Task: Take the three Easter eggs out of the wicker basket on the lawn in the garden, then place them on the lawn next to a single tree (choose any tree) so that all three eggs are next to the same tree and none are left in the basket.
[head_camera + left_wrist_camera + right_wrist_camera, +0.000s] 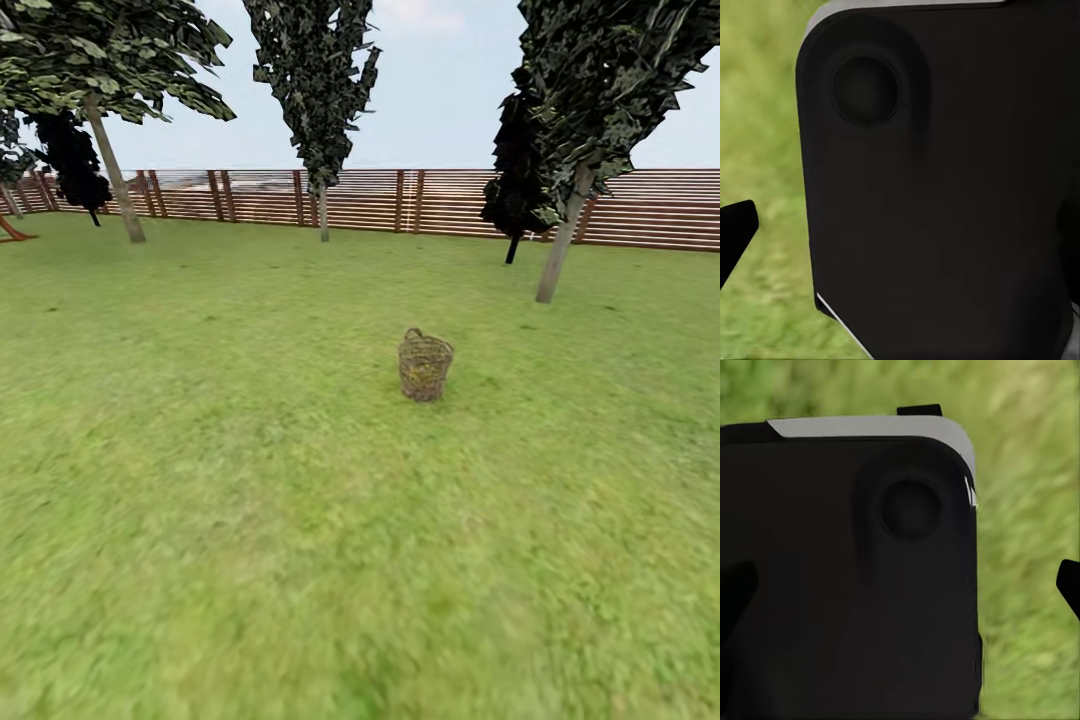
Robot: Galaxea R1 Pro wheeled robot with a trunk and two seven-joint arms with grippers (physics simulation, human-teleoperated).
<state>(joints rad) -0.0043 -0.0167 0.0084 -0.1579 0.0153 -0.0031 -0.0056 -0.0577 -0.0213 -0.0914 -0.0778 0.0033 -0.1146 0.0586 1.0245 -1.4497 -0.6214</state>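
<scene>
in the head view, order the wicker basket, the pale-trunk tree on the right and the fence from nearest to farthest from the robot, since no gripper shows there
1. wicker basket, on the lawn, slightly right of centre.
2. pale-trunk tree, further back on the right.
3. fence, along the far edge behind the trees.

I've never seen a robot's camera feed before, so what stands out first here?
A small brown wicker basket stands alone and upright on the wide green lawn, slightly right of centre. Behind it, trees stand before a brown slatted fence; the nearest pale-trunked tree is behind and to the basket's right.
</scene>
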